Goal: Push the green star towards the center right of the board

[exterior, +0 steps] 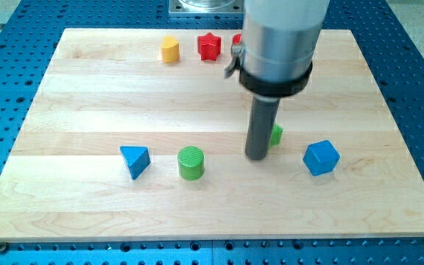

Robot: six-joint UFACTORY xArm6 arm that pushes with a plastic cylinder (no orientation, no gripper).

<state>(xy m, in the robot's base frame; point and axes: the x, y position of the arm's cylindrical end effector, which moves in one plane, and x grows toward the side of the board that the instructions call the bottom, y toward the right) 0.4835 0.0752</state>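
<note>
The green star is mostly hidden behind my rod; only a small green edge shows to the rod's right, right of the board's middle. My tip rests on the board just left of and touching or nearly touching the star. A blue cube-like block lies to the view's right of the star.
A green cylinder and a blue triangle sit left of my tip. A yellow block, a red star and a part-hidden red block lie along the view's top. The wooden board sits on a blue perforated table.
</note>
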